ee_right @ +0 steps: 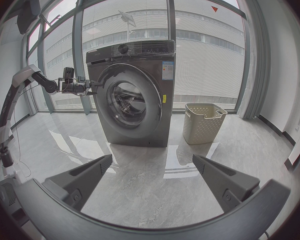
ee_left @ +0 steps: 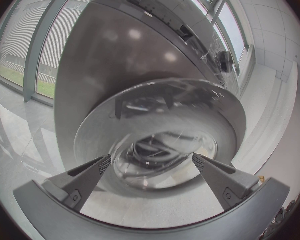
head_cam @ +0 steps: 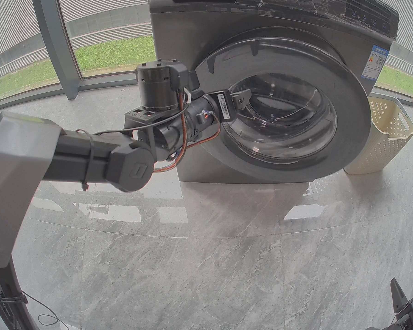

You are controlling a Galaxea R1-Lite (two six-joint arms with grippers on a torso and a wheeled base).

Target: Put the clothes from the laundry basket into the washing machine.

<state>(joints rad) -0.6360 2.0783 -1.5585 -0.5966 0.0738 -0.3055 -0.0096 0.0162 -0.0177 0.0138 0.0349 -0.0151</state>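
Grey steel washing machine (head_cam: 170,28) stands with its round door (head_cam: 348,97) slightly ajar, port facing the robot and drum axis horizontal, front to back; the cream laundry basket (head_cam: 385,134) stands upright just beside the machine's right side, mouth up, contents not discernible. Left gripper (ee_left: 149,161), jaws spread wide on nothing, is at the door's left rim; right gripper (ee_right: 150,160), jaws likewise apart, hangs low and well clear. Probable faults: fingers slipping off the smooth curved rim and leaving the door only ajar, or a right-hinged door swinging into the basket.
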